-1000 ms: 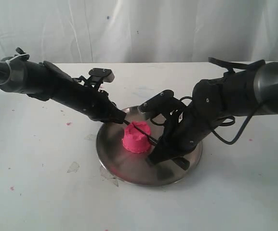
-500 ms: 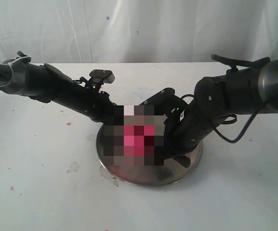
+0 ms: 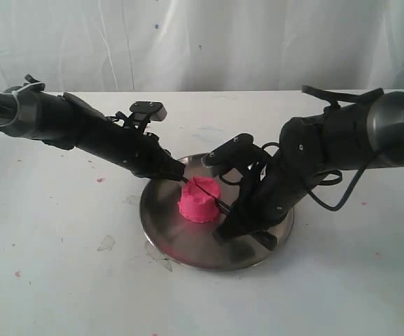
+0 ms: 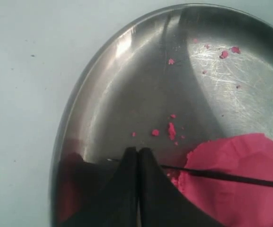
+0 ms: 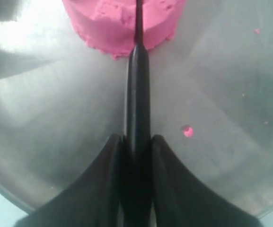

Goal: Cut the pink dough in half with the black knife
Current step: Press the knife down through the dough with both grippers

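The pink dough (image 3: pixel 199 201) sits on the round steel plate (image 3: pixel 180 241), a squat lump. The black knife (image 3: pixel 211 195) lies with its blade across the top of the dough (image 5: pixel 112 21). My right gripper (image 3: pixel 224 210) is shut on the knife handle (image 5: pixel 138 94), with the jaws clamped on both sides (image 5: pixel 137 138). My left gripper (image 3: pixel 181 176) is shut, its tips (image 4: pixel 137 150) resting over the thin blade (image 4: pixel 221 176) near its point, just beside the dough (image 4: pixel 240 198).
Pink crumbs lie on the plate (image 4: pixel 127 94) and pink specks dot the white table. Small clear scraps (image 3: pixel 107 243) lie left of the plate. A white cloth hangs behind the table. Both arms crowd over the plate.
The blade still lies across the dough's top. The right arm has dropped slightly; the left gripper stays at the blade's point.
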`<action>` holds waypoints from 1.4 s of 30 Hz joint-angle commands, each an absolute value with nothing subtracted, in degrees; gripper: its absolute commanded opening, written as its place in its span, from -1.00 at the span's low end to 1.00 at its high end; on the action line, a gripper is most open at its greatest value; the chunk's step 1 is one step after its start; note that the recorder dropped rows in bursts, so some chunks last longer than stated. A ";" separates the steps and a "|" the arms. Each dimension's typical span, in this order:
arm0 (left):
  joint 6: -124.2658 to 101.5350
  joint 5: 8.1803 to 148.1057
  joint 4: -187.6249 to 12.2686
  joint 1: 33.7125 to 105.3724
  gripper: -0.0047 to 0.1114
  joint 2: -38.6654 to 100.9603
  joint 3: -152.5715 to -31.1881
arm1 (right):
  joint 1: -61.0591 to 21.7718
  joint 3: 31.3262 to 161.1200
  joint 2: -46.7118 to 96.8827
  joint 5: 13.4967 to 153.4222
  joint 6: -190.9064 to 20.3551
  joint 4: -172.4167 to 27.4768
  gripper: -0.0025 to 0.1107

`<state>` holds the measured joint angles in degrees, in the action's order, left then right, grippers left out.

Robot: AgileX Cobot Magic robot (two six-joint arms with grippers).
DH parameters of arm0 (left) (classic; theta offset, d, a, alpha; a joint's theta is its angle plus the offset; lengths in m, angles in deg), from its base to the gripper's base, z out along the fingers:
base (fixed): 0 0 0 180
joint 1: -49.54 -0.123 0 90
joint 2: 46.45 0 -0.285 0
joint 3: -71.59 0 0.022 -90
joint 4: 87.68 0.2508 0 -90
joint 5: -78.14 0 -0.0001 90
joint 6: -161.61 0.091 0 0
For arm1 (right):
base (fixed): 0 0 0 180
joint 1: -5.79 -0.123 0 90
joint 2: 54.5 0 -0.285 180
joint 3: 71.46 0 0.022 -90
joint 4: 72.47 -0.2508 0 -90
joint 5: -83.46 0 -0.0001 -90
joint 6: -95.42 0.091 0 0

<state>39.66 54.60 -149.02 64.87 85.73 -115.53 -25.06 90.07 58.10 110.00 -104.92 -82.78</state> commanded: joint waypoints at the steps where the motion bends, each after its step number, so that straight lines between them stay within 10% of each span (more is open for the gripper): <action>1: 40.23 52.84 -149.16 65.15 -0.92 86.02 -115.31 | -25.01 90.14 58.14 110.49 -105.29 -82.70 -0.86; 42: 41.51 53.25 -149.29 66.94 -0.92 89.32 -115.31 | -25.01 90.14 57.10 111.20 -105.29 -83.04 -0.86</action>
